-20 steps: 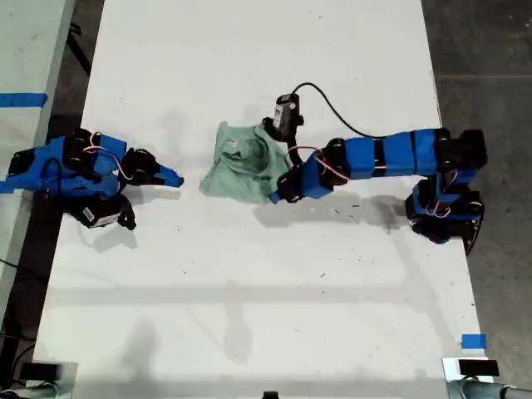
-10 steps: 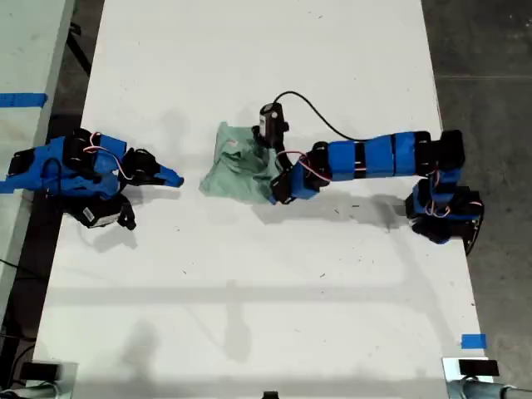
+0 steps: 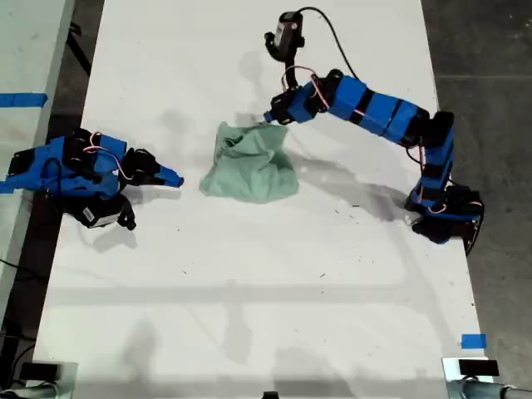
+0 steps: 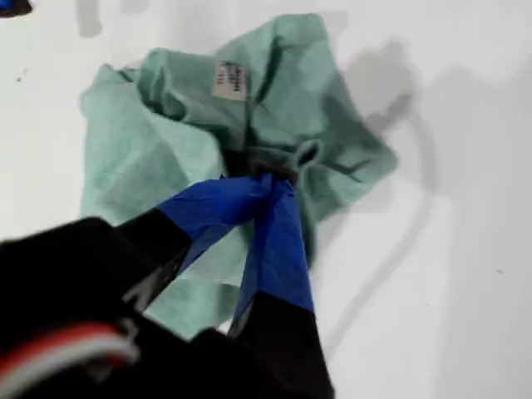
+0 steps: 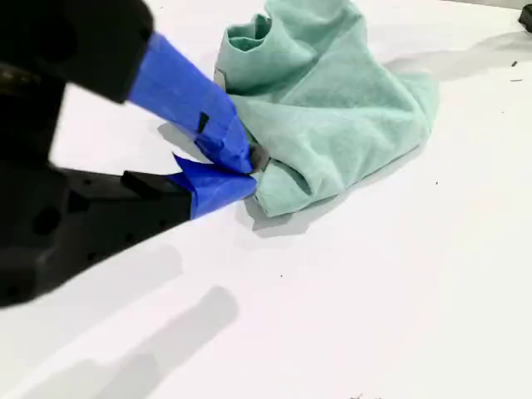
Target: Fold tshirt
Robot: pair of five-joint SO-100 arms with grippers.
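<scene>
Pale mint-green fabric is seen bunched into a rumpled heap near the middle of the white table (image 3: 249,291): the tshirt (image 3: 249,166) is crumpled rather than spread flat, with soft folds, a raised ridge along its far side and a small white label (image 4: 229,81) exposed near the neck opening. My first gripper (image 3: 273,116) is held above the heap's far corner on the exterior view's right, and its blue jaws are drawn together on a pinch of the cloth (creases in the first wrist view run in towards the tips (image 4: 278,184)). My second gripper (image 3: 173,178) is kept low over the table towards the exterior view's left, just beside the shirt's near edge but apart from it, with its jaws closed on nothing and their tips meeting (image 5: 249,166). Bare table is left all round the heap, with the widest stretch towards the exterior view's bottom. The table's long edges are seen well clear of the shirt on both sides. A black cable (image 3: 332,41) is looped above the first arm, and a patch of blue tape (image 3: 473,341) is stuck near the exterior view's bottom right corner.
</scene>
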